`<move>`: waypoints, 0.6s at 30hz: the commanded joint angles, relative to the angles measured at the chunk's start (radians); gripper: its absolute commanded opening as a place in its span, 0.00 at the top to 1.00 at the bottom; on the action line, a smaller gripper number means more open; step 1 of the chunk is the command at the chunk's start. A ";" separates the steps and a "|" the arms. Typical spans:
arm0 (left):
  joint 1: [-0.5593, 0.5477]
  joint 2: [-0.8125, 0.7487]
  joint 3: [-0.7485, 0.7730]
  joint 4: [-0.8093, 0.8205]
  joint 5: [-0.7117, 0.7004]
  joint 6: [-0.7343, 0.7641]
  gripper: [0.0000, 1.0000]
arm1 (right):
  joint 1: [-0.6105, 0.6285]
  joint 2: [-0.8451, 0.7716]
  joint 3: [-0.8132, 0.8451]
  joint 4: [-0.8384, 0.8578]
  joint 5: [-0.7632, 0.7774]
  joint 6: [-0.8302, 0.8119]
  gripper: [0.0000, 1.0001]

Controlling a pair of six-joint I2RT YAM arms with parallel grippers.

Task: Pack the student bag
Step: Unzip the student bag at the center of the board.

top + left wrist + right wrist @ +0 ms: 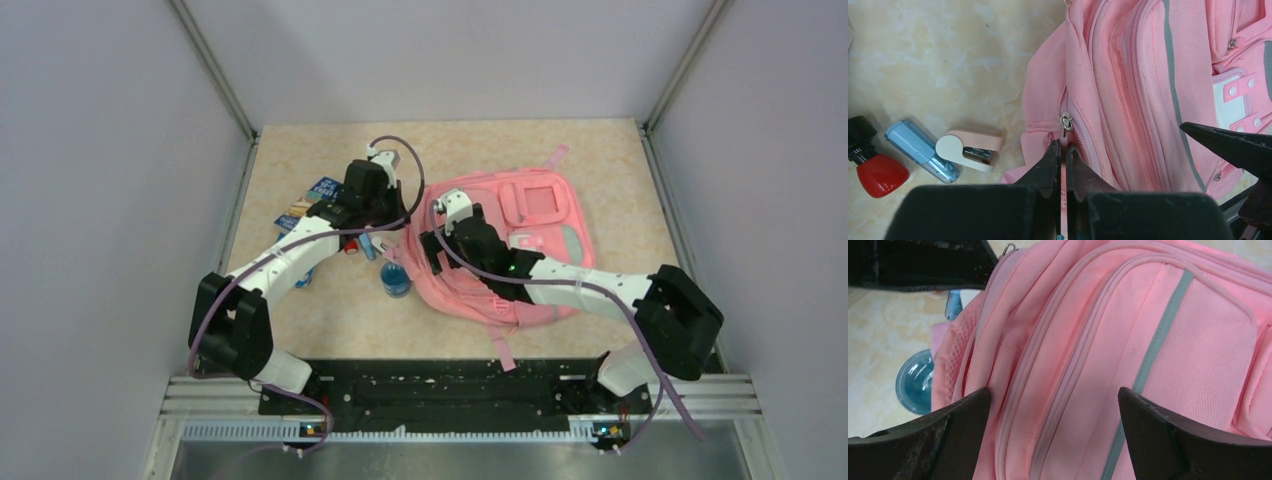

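Observation:
The student bag [540,215] is a large pink backpack lying flat on the right half of the table. My left gripper [1063,146] is at the bag's left edge, shut on the thin pink pull strap that hangs from a metal zip slider [1066,121]. In the top view that gripper [385,238] sits just left of the bag. My right gripper [1054,395] hovers open over the bag's front panel [1128,340], its fingers straddling the zip seams and holding nothing. One of its fingertips [1233,145] shows at the right of the left wrist view.
Left of the bag lie a pink and white mini stapler [970,149], a clear blue stick-shaped item [923,150] and a red bottle with a black cap [875,172]. A blue bottle [396,278] stands by the bag's lower left corner. Printed cards [305,205] lie further left.

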 commanded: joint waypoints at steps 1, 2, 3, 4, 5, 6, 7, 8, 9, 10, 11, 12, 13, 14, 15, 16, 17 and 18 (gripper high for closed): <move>0.005 -0.071 0.006 0.086 0.014 -0.009 1.00 | 0.008 0.066 0.077 0.064 0.162 0.036 0.04; 0.005 -0.072 0.006 0.086 0.015 -0.010 1.00 | 0.008 0.078 0.082 0.065 0.191 0.042 0.04; 0.004 -0.074 0.006 0.086 0.017 -0.010 1.00 | 0.008 0.088 0.084 0.068 0.201 0.042 0.04; 0.005 -0.077 0.004 0.086 0.018 -0.010 1.00 | 0.008 0.096 0.087 0.071 0.197 0.041 0.04; 0.004 -0.079 0.005 0.086 0.019 -0.010 1.00 | 0.009 0.101 0.088 0.076 0.175 0.037 0.04; 0.004 -0.081 0.006 0.086 0.019 -0.010 1.00 | 0.008 0.103 0.088 0.082 0.159 0.038 0.04; 0.005 -0.084 0.006 0.086 0.018 -0.009 1.00 | 0.008 0.106 0.090 0.079 0.156 0.048 0.04; 0.006 -0.087 0.006 0.086 0.016 -0.008 1.00 | 0.008 0.116 0.094 0.070 0.170 0.055 0.04; 0.005 -0.093 0.005 0.086 0.012 -0.004 1.00 | 0.008 0.126 0.100 0.054 0.201 0.065 0.04; 0.005 -0.097 0.005 0.085 0.005 -0.001 1.00 | 0.008 0.144 0.102 0.039 0.235 0.078 0.04; 0.004 -0.102 0.002 0.085 -0.001 0.001 1.00 | 0.008 0.155 0.100 0.033 0.268 0.087 0.04; 0.005 -0.108 -0.001 0.086 -0.006 0.003 1.00 | 0.009 0.164 0.093 0.033 0.297 0.092 0.04; 0.005 -0.114 -0.004 0.088 -0.008 0.005 1.00 | 0.008 0.169 0.085 0.032 0.328 0.099 0.04; 0.004 -0.116 -0.006 0.090 -0.011 0.005 1.00 | 0.009 0.174 0.080 0.026 0.356 0.106 0.04; 0.004 -0.118 -0.007 0.093 -0.014 0.006 1.00 | 0.007 0.176 0.073 0.023 0.382 0.111 0.04; 0.005 -0.121 -0.009 0.095 -0.016 0.006 1.00 | 0.006 0.176 0.068 0.022 0.397 0.112 0.06; 0.004 -0.121 -0.010 0.097 -0.016 0.007 1.00 | 0.004 0.176 0.059 0.028 0.404 0.111 0.10; 0.005 -0.122 -0.012 0.096 -0.016 0.007 1.00 | 0.001 0.176 0.054 0.038 0.405 0.107 0.16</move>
